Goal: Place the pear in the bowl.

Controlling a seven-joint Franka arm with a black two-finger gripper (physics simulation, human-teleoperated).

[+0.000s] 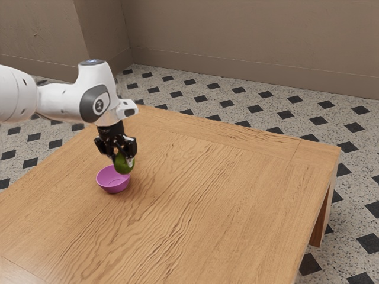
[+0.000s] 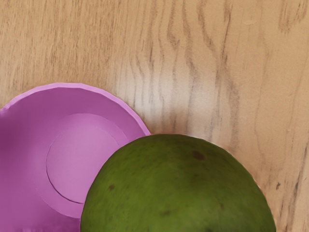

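Clamping the pear [image 1: 124,168] from two sides, your hand [image 1: 122,160] hangs over the bench [image 1: 195,195]; both views show the pear overlapping the bowl's [image 1: 112,184] rim.

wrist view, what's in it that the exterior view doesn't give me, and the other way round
Wrist view: dark spots on the skin of the green pear.
Exterior view: the white arm, the black gripper shut on the pear, the patterned floor, the wall and a table leg.
Both: the pear, the purple bowl and the wooden tabletop.
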